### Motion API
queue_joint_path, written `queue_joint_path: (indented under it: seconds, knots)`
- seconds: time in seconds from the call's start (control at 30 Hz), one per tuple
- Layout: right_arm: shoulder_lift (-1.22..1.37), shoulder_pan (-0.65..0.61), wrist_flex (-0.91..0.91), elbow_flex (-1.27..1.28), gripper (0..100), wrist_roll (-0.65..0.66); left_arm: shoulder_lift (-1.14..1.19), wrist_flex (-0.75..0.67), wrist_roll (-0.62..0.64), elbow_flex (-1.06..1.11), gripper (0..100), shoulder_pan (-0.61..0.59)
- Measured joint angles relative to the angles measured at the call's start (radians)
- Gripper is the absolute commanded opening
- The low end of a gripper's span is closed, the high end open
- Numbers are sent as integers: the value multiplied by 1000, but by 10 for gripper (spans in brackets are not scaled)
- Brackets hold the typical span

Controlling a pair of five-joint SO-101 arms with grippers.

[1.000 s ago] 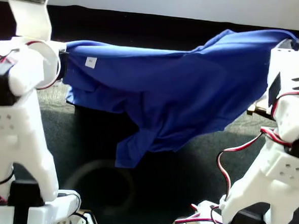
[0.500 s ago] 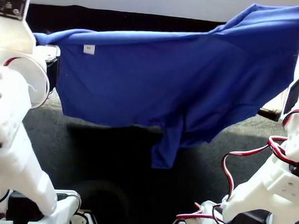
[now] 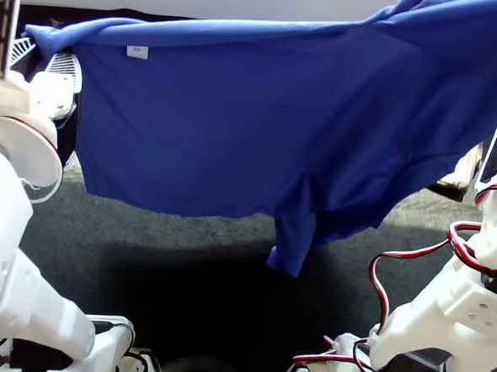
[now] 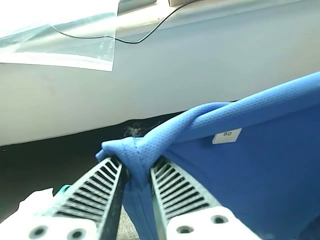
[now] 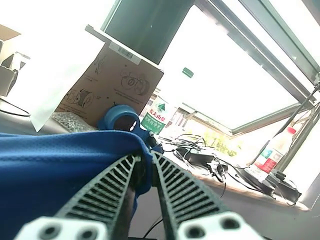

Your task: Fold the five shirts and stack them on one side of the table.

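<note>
A blue shirt [image 3: 260, 128] hangs stretched in the air over the dark worktop [image 3: 144, 239], with one sleeve [image 3: 292, 239] dangling below its lower edge. The left jaws are pinched narrow on a bunched corner of the shirt near its small white tag [image 4: 226, 135]. The right jaws are clamped on the opposite upper edge.

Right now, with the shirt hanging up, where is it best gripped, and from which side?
At the two ends of its top edge, each from the outer side, where the left gripper and right gripper now pinch bunched cloth. The shirt hangs spread flat between them, a sleeve dangling below; a hold nearer the middle would likely let it sag.
</note>
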Motion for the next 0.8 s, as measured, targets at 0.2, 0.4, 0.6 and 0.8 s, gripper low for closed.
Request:
queue_joint_path:
  seconds: [0.2,0.4,0.6,0.8]
  knots:
    - [0,0,-34,0,6,14,-2,-3,-2,87,10,2]
    - [0,0,-169,0,6,14,-2,-6,-2,180,10,2]
    - [0,0,-183,0,6,14,-8,-6,-2,187,10,2]
    - [0,0,-183,0,6,14,-8,-6,-2,97,10,-34]
